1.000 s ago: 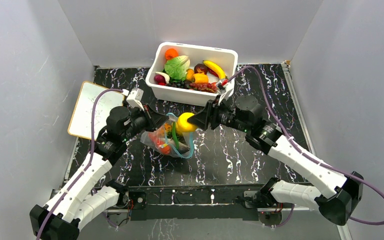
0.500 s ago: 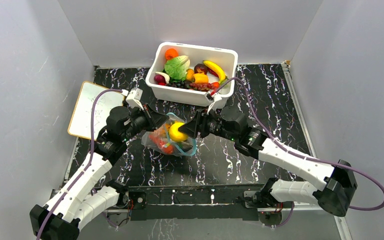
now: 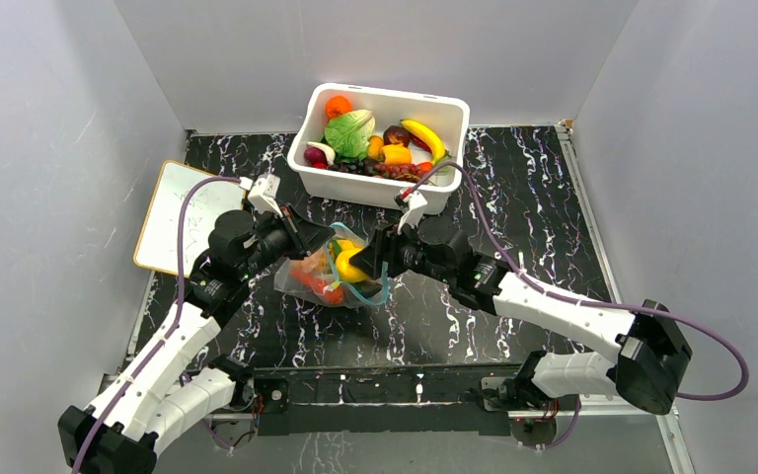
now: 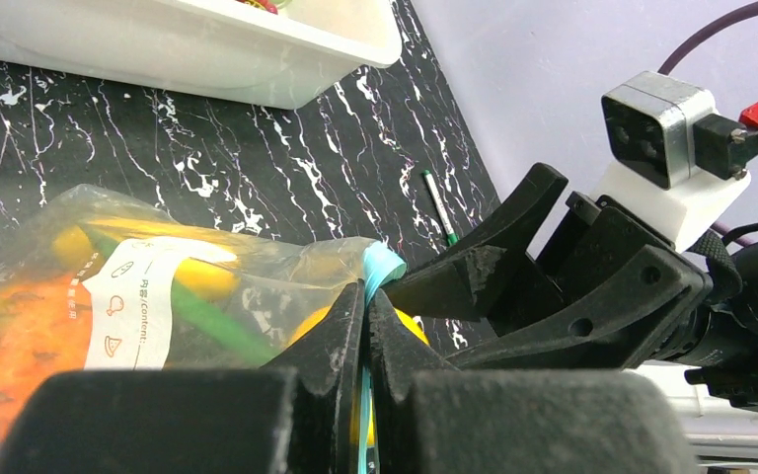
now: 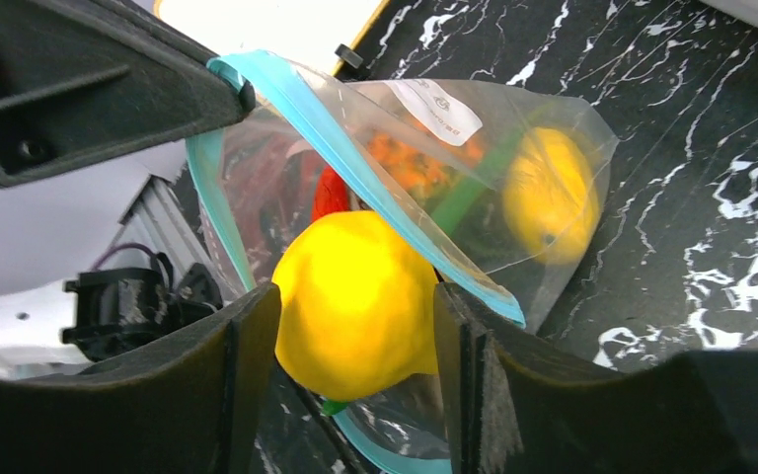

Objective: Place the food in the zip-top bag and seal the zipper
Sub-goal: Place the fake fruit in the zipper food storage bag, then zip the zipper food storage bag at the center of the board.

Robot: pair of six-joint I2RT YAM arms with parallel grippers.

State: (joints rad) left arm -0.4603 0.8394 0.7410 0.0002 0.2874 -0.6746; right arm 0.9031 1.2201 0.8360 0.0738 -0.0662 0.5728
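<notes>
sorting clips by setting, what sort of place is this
Probably a robot lab test cell: grey panel walls box in a black marbled table, and a white tub holds toy food.

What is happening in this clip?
The left gripper pinches the teal-blue zipper strip of the clear crinkly zip-top bag, holding its mouth open. The right gripper is opening to let go of a round yellow toy fruit right at that mouth, about to go in. Orange, red and yellow pieces already lie inside. The zipper is not yet sealed, and more toy food sits in the white rectangular plastic tub behind.
</notes>
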